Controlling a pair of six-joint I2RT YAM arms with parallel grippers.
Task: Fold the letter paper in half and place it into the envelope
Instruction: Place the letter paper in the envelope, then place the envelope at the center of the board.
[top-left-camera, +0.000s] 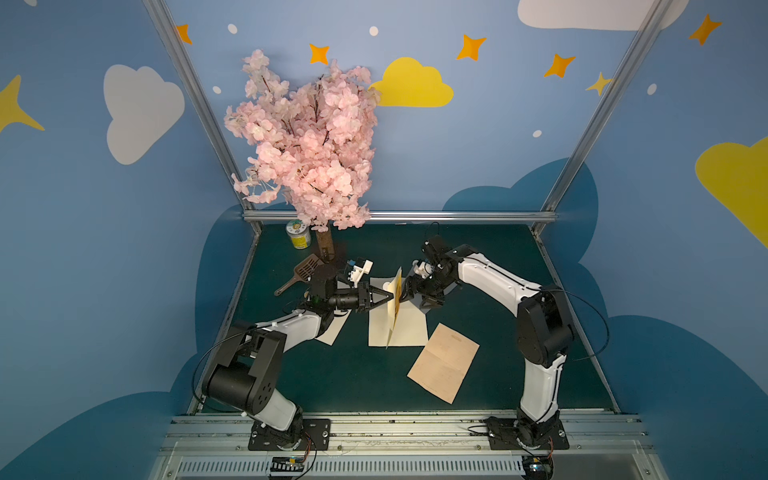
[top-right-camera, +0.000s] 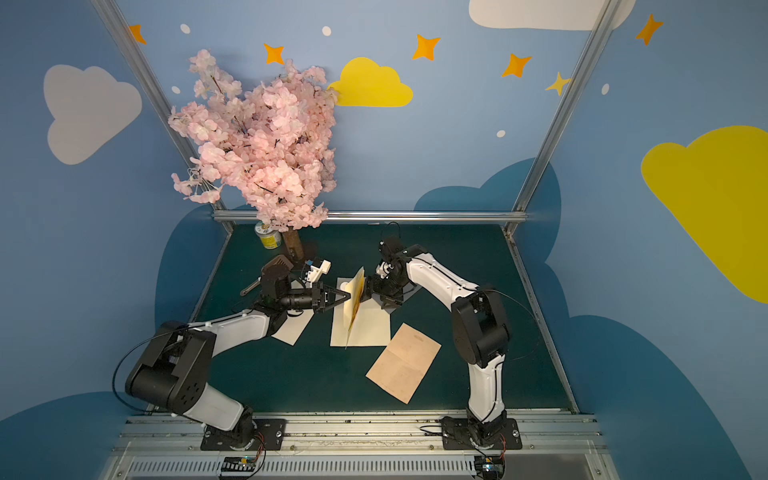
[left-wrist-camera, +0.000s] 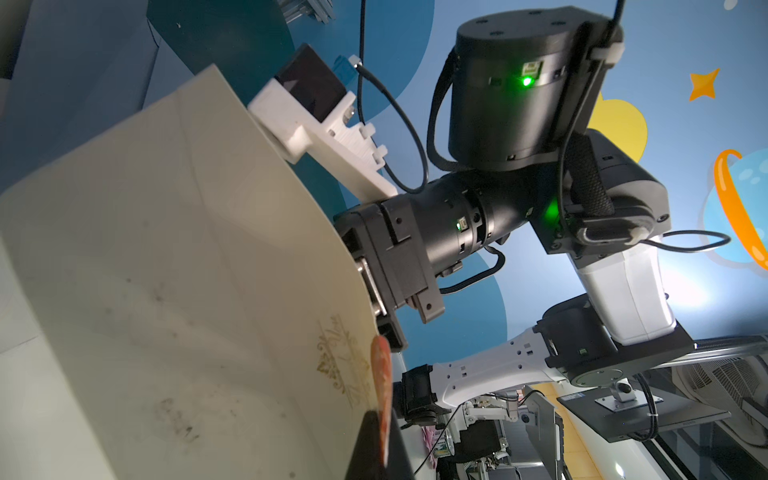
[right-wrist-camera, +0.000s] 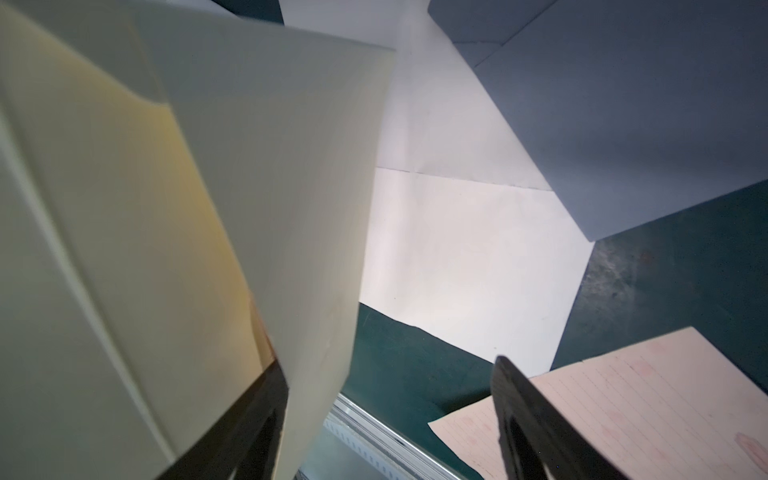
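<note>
A cream envelope (top-left-camera: 405, 328) (top-right-camera: 368, 328) is held up on edge mid-table, above a flat cream sheet. My left gripper (top-left-camera: 392, 296) (top-right-camera: 350, 296) (left-wrist-camera: 382, 436) is shut on the flap (left-wrist-camera: 187, 270) near its orange seal. My right gripper (top-left-camera: 409, 293) (top-right-camera: 368, 291) (right-wrist-camera: 386, 415) stands open just right of the flap (right-wrist-camera: 270, 187). One of its fingers (right-wrist-camera: 249, 419) touches the flap's yellowish inner side; the other hangs free. The tan lined letter paper (top-left-camera: 442, 363) (top-right-camera: 403, 363) (right-wrist-camera: 644, 399) lies flat and creased, right of the envelope, held by nothing.
A pink blossom tree (top-left-camera: 307, 141) stands at the back left, with a yellow can (top-left-camera: 298, 235) and a brown slotted scoop (top-left-camera: 301, 272) near its trunk. Another cream sheet (top-left-camera: 332, 334) lies under my left arm. A metal rail (top-left-camera: 374, 419) runs along the front edge.
</note>
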